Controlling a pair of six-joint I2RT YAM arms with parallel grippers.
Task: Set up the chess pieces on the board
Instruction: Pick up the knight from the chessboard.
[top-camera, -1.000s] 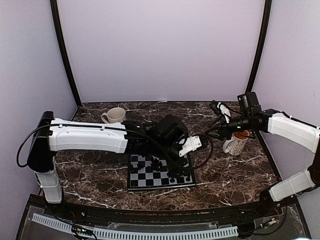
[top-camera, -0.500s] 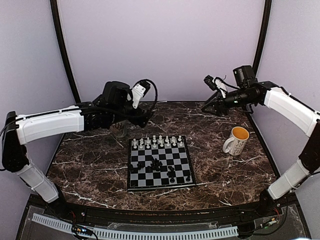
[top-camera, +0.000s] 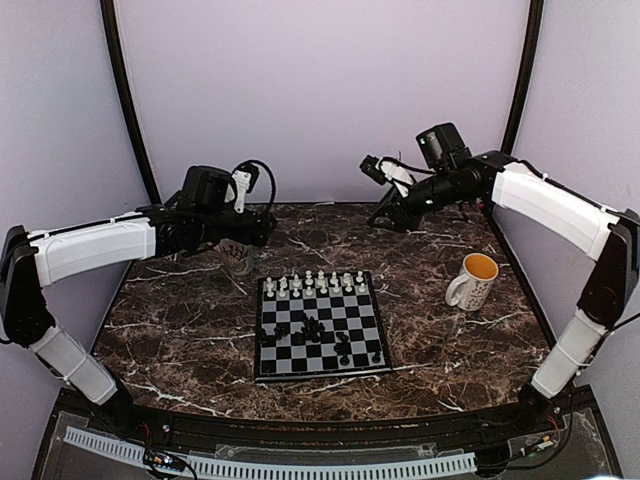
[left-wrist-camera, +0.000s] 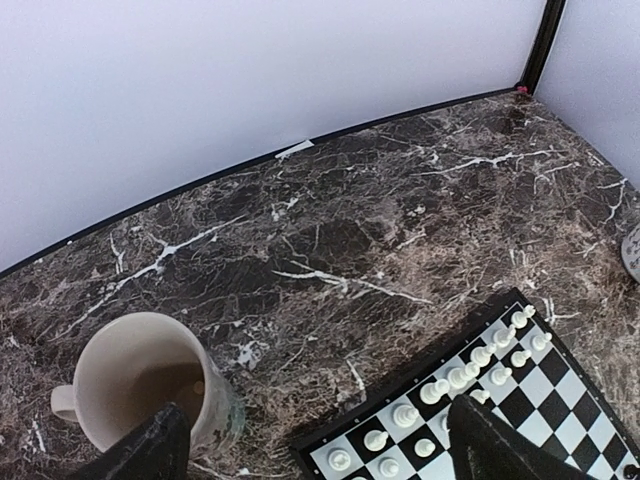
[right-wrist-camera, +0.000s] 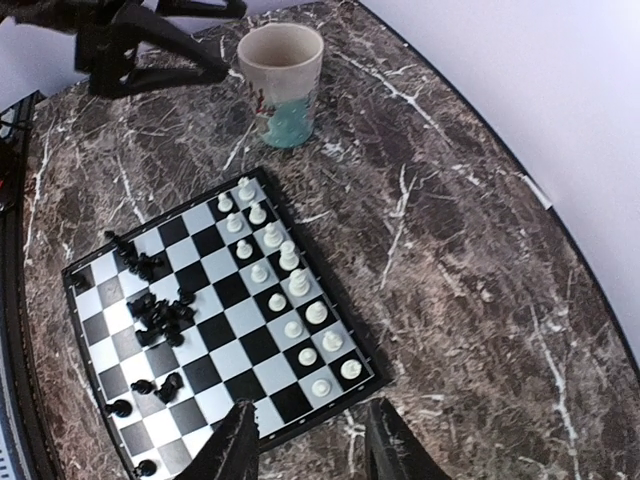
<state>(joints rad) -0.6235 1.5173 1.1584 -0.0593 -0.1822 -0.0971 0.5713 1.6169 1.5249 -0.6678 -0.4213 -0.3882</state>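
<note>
The board (top-camera: 322, 376) lies in the middle of the marble table. White chess pieces (top-camera: 315, 283) stand in two rows along its far edge. Black chess pieces (top-camera: 312, 330) lie in a loose cluster at its centre, with a few more nearer the front. My left gripper (top-camera: 258, 230) hovers open above a cream mug (top-camera: 236, 257), back left of the board; nothing is between its fingers (left-wrist-camera: 150, 450). My right gripper (top-camera: 385, 218) hangs high over the back of the table, beyond the board's far right corner. It is open and empty, its fingers (right-wrist-camera: 235, 445) set fairly close together.
A white mug with an orange inside (top-camera: 474, 280) stands to the right of the board. The cream mug (right-wrist-camera: 283, 75) has a teal pattern near its base. Pale walls and black posts close in the back and sides.
The left arm has pulled off the board and swung back left over the cream mug. The right arm has risen and moved left from above the orange mug, its jaws narrowing.
</note>
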